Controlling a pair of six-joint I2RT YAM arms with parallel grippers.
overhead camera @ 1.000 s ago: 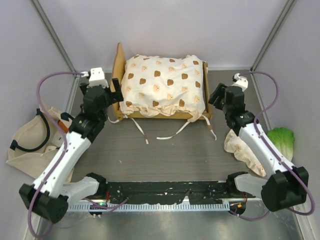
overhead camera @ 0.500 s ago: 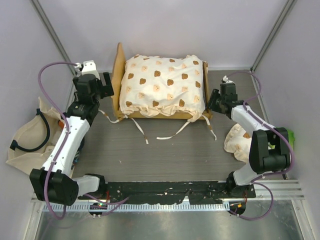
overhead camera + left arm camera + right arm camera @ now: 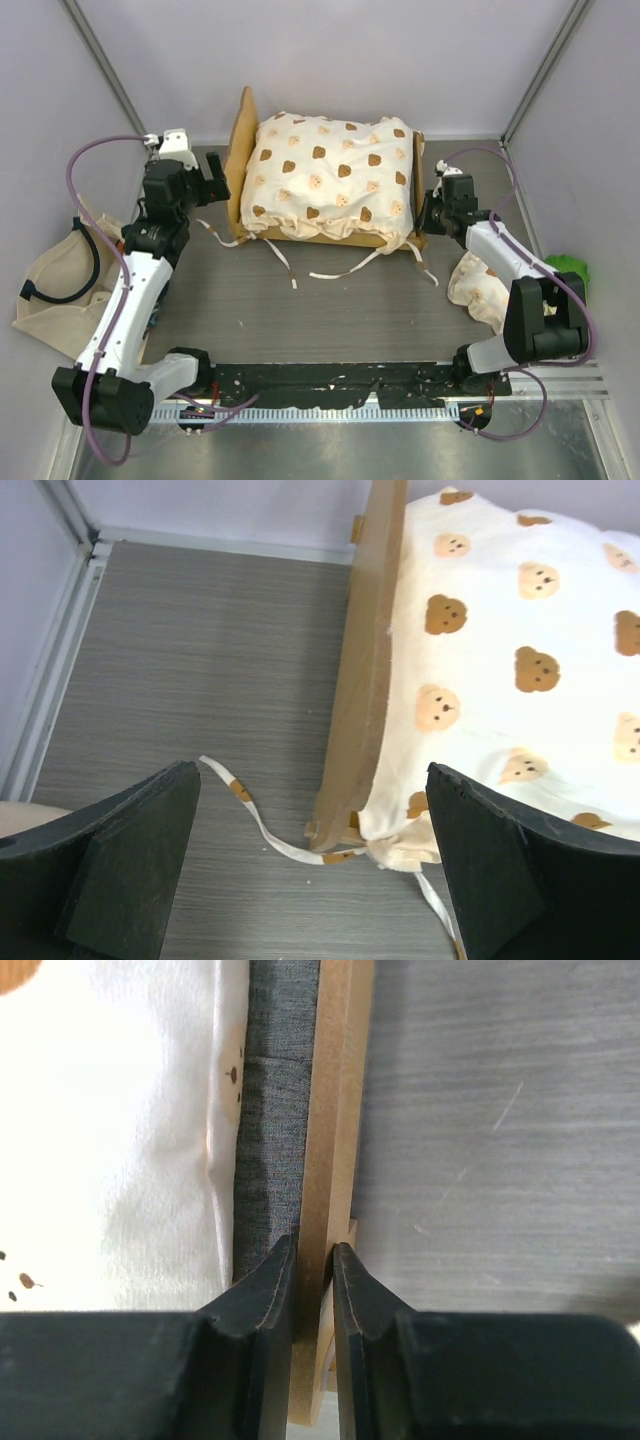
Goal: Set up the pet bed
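The pet bed [image 3: 330,190] stands at the far middle of the table [image 3: 350,310]. Its thin wooden frame looks light and stiff, its cushion [image 3: 520,630] soft and loose. The right gripper [image 3: 313,1250] pinches the end board [image 3: 328,1110], a sound hold; the left gripper [image 3: 212,180] gapes wide, empty.

No writing, label, brand or number can be read anywhere.
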